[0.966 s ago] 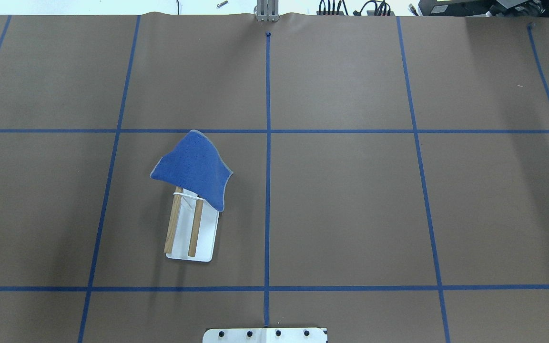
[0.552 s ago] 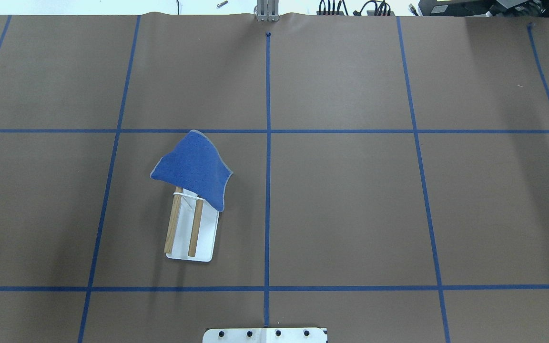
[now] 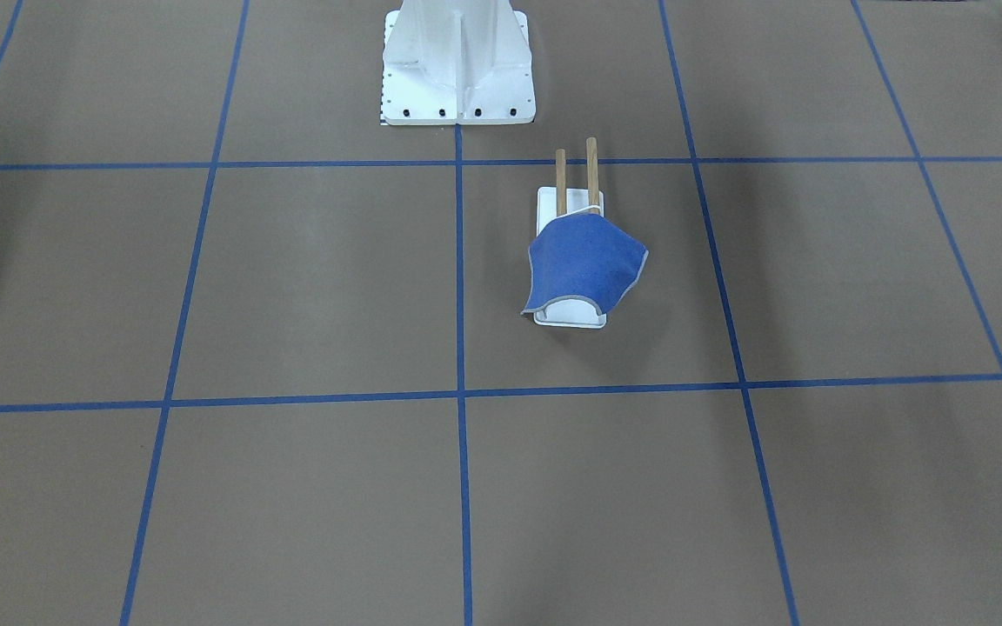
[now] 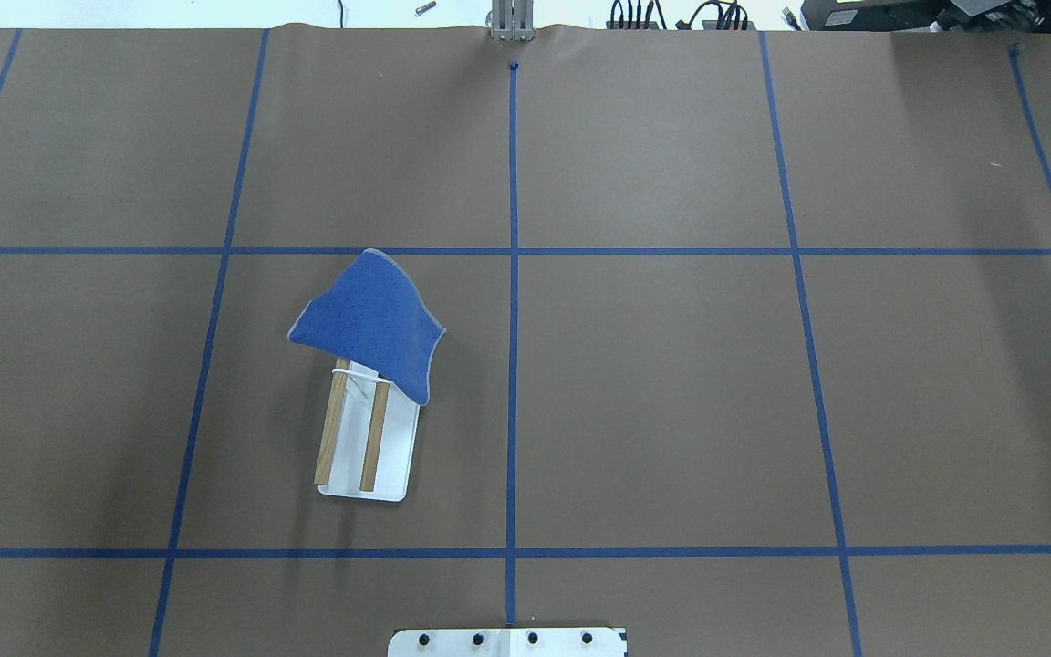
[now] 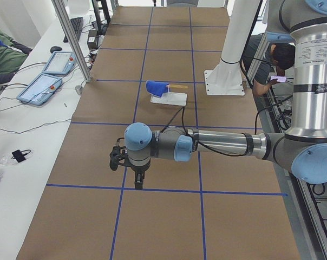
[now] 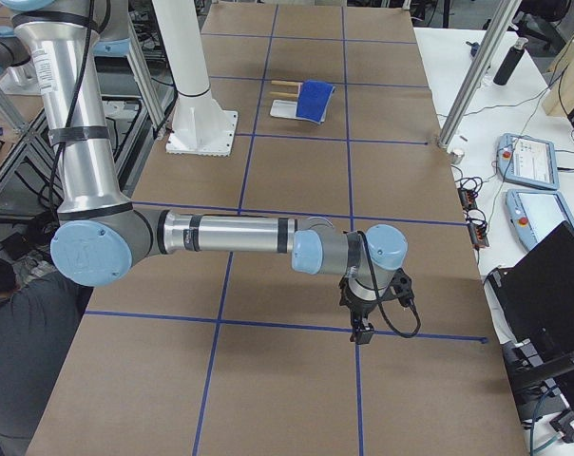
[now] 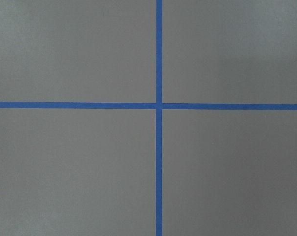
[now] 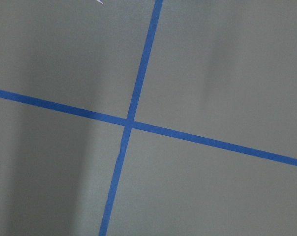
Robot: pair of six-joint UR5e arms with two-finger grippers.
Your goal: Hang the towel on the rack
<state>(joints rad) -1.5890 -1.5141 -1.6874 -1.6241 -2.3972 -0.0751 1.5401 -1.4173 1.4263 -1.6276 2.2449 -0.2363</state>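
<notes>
The royal-blue towel [image 4: 366,319] lies draped over the far end of the rack [image 4: 395,456], left of the table's middle line. It also shows in the front-facing view [image 3: 584,261]. The rack's two wooden rods [image 3: 589,169] stick out from under the towel toward the robot, above the white base [image 3: 572,319]. The left gripper [image 5: 137,181] hangs over a tape crossing, well away from the rack. The right gripper [image 6: 361,331] hangs over another crossing at the table's other end. Both show only in the side views, so I cannot tell whether they are open or shut. Both wrist views show only bare table and tape.
The white robot pedestal [image 3: 457,61] stands at the table's near edge, close to the rack. Blue tape lines [image 4: 513,274] grid the brown table. Aluminium posts [image 5: 71,40] and control tablets [image 5: 41,88] line the operators' side. People [image 5: 277,57] stand beside the table.
</notes>
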